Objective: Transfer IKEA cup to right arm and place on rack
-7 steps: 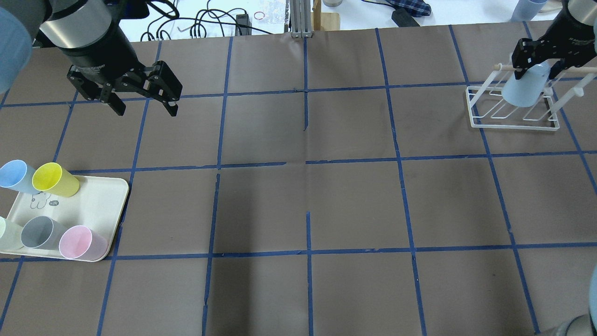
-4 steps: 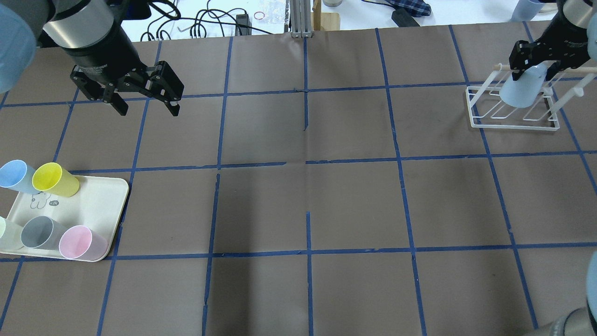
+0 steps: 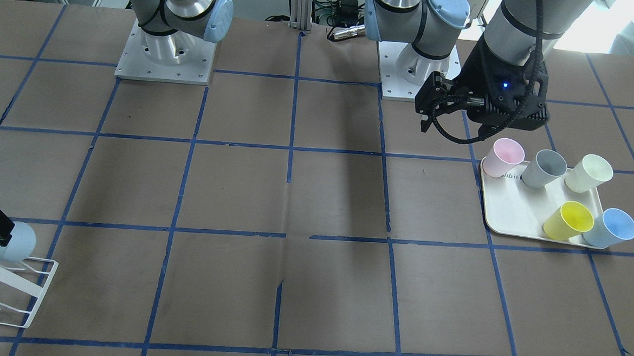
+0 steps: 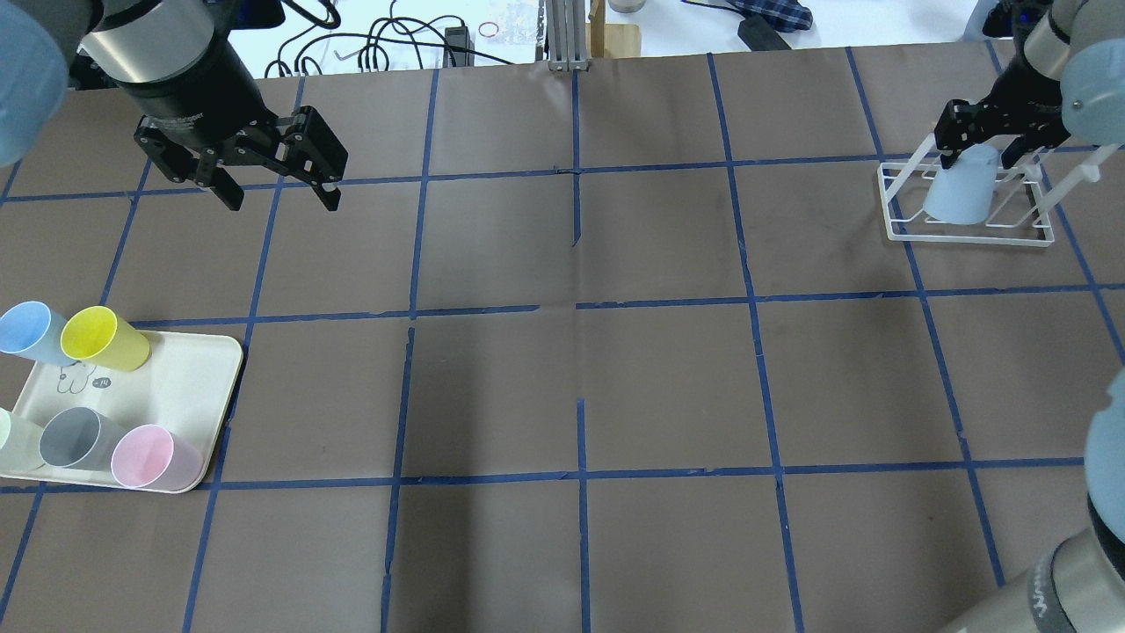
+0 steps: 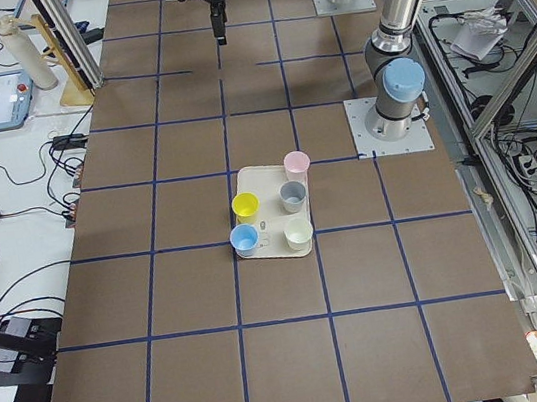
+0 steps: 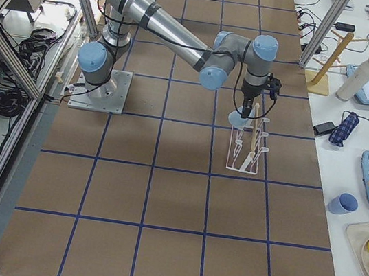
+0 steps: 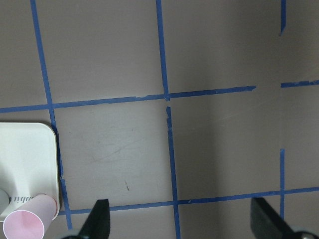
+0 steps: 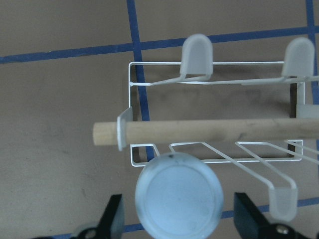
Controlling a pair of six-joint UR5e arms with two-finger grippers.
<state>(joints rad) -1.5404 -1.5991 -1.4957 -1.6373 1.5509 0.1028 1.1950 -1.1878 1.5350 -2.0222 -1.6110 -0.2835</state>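
Observation:
The pale blue IKEA cup [image 4: 958, 198] stands upside down on the white wire rack [image 4: 967, 234] at the far right. My right gripper [image 4: 978, 161] is straight above it. In the right wrist view the cup's base [image 8: 178, 199] lies between the two fingers [image 8: 113, 219] with a small gap on each side, so the gripper is open around it, in front of the wooden peg [image 8: 209, 130]. My left gripper [image 4: 281, 198] hangs open and empty over the far left of the table. A like blue cup [image 4: 26, 330] stands on the tray.
A cream tray [image 4: 176, 387] at the near left holds blue, yellow [image 4: 101, 338], grey [image 4: 77, 437], pink [image 4: 149, 457] and pale green cups. Cables and a wooden stand lie beyond the table's far edge. Blue tape lines grid the brown table cover.
My right gripper has come down and a little left with the cup, which now sits low on the rack. My left gripper has hardly moved.

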